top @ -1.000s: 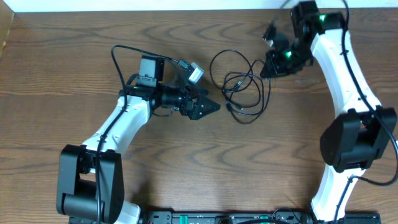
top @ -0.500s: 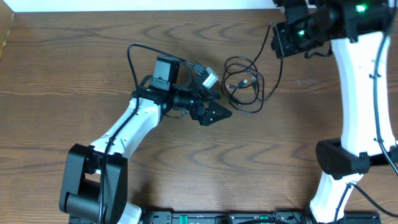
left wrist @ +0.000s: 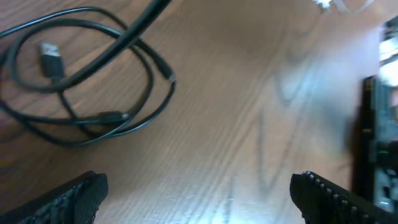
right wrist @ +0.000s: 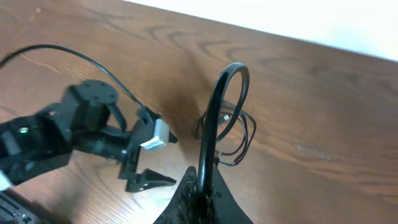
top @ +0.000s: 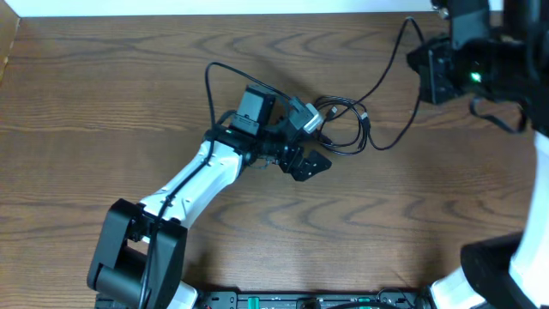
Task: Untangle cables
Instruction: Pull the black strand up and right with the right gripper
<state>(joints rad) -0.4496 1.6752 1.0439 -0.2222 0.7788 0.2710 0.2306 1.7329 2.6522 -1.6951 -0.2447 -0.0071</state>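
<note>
Cables (top: pixel 343 130) in a loose black tangle of overlapping loops, flat on the wooden counter (top: pixel 129 86), a little right of centre. Shows up in the left wrist view as rings at upper left, with a small plug end (left wrist: pixel 51 59) lying inside them. Includes one strand (top: pixel 396 81) that leaves the heap and runs up and to the right, off the wood, into the right fingers (right wrist: pixel 200 186). Arches in a tall bend above those fingers in the right wrist view, with the rest of the tangle on the counter beyond.

Right fingers together, clamped on that strand, held high near the far right corner of the counter.

Left fingers (top: pixel 313 166) spread wide apart, holding nothing. Sit low over the wood just beside the near left side of the tangle, apart from it, with only bare counter between the two toothed tips. Point toward the loops. Left arm (top: pixel 193 180) stretched out from the near left edge of the counter toward the middle.
</note>
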